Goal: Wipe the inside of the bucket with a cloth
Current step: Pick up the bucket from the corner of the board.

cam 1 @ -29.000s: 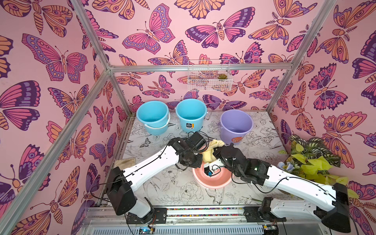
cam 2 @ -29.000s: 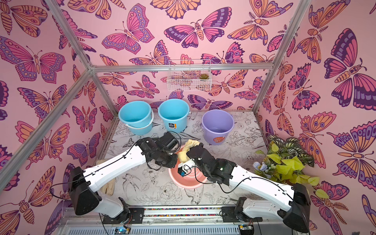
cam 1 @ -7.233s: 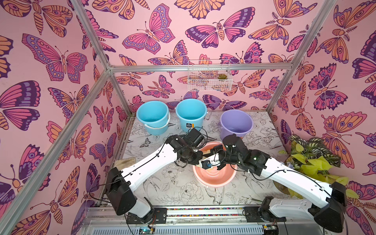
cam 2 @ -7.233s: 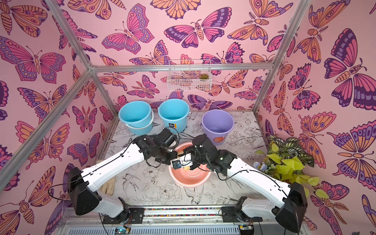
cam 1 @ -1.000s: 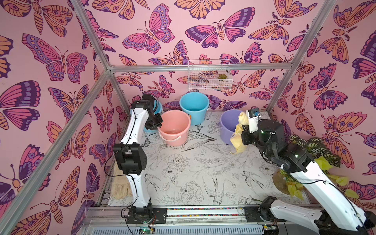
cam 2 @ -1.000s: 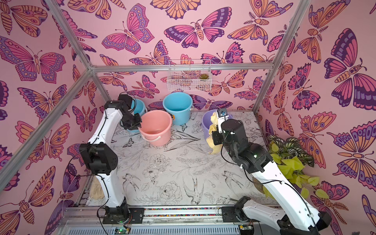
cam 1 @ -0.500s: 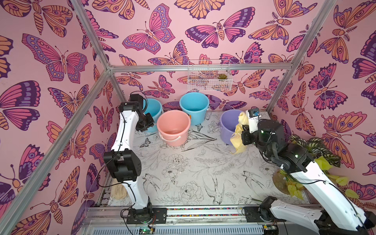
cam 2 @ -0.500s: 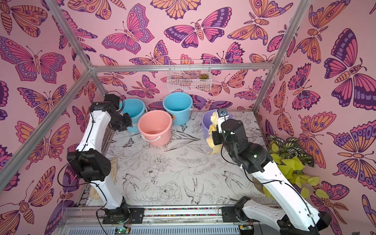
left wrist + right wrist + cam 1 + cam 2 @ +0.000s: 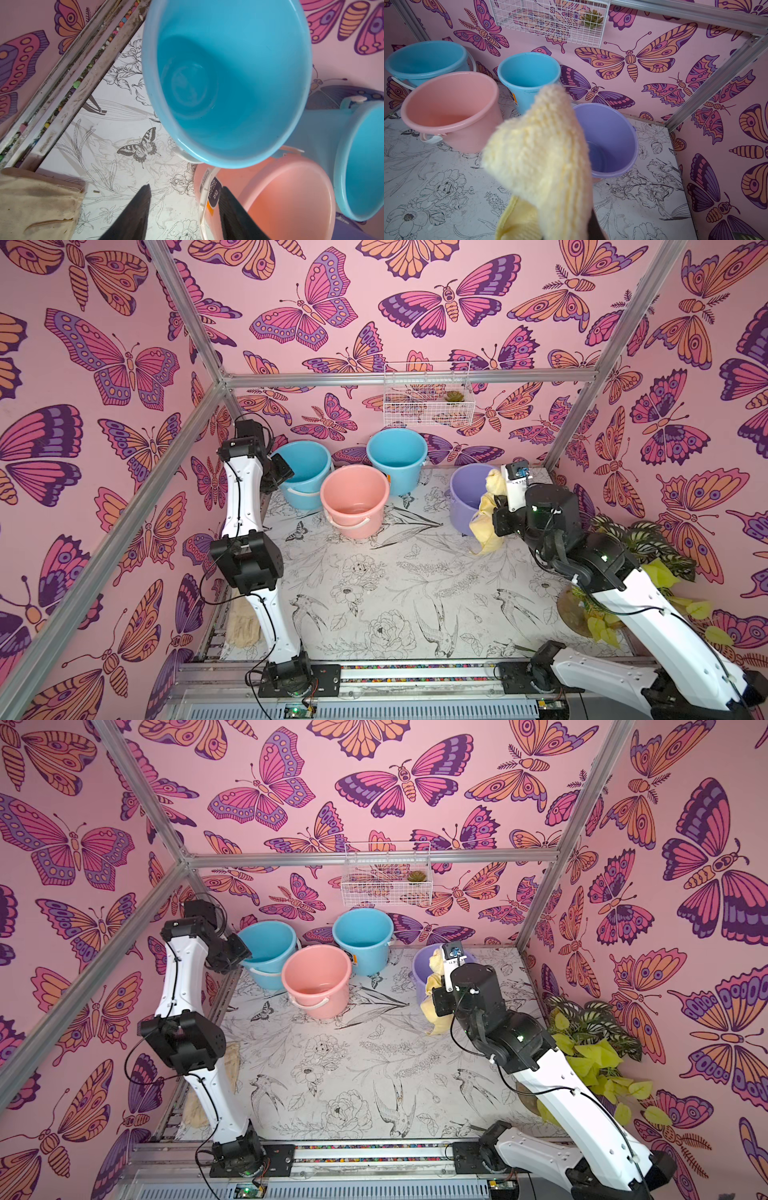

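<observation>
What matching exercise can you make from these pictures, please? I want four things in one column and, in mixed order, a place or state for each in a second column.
Things
1. pink bucket
2. purple bucket
3. yellow cloth
4. tan rag

Places or states
A. hangs from the shut right pincer
B. lies flat at the left edge of the table
C. stands in front of the blue buckets
D. stands empty, farthest right of the buckets

Pairs: 1-C, 2-D, 3-A, 4-B
</observation>
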Tool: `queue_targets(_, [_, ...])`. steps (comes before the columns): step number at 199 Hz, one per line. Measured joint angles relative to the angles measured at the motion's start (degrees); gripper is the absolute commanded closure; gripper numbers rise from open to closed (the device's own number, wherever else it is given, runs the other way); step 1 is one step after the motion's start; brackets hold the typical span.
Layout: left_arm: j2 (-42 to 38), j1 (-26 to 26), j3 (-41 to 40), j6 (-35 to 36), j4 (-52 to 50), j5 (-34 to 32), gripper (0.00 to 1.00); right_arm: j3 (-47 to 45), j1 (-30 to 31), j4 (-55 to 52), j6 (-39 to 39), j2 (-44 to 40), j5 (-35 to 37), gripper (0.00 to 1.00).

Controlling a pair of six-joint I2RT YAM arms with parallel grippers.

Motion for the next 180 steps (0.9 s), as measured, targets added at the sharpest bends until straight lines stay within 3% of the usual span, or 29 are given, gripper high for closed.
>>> queue_targets(51, [7.4,3.1,4.7,1.0,0.4,1.6,0.44,0.0,0.0,0.0,0.0,0.0,0.0,1.0])
queue_targets(94, [11.4,2.9,7.3,1.7,1.7,2.6,0.59,0.0,0.0,0.0,0.0,0.1,0.0,1.0])
queue_targets(180, [12.0,3.6,7.5,2.0,1.5,1.8,0.93,0.0,0.0,0.0,-0.1,0.3,0.0,1.0])
